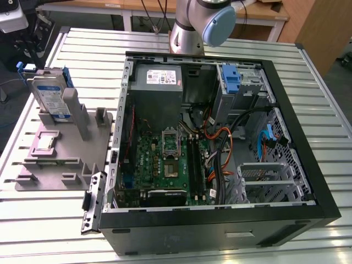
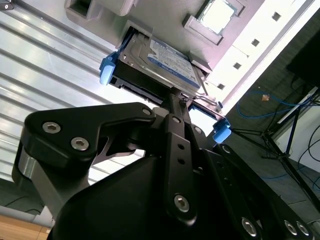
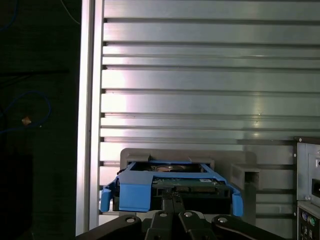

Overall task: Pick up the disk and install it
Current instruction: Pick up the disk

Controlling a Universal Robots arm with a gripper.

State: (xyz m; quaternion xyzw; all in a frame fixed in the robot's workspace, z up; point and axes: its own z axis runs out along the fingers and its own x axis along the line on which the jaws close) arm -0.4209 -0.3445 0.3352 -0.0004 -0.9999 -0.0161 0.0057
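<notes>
The disk [image 1: 51, 97] stands on edge in a slot of the grey holder [image 1: 66, 148] at the exterior view's left, its white-and-blue label facing out and blue rails along its sides. Both wrist views show the disk [image 2: 161, 61] [image 3: 172, 181] in that slot, just beyond my gripper [image 2: 174, 98] [image 3: 173, 198]. The two black fingers lie close together, shut, with their tips at the disk's connector edge. Whether they touch the disk I cannot tell.
An open computer case [image 1: 308, 165] lies on the slatted metal table [image 1: 49, 231], to the holder's right in the exterior view. Inside it are a grey power-supply box [image 1: 157, 77], a motherboard [image 1: 165, 165], cables and a blue bracket [image 1: 232, 82] in a bay. The arm's base [image 1: 201, 25] stands behind the case.
</notes>
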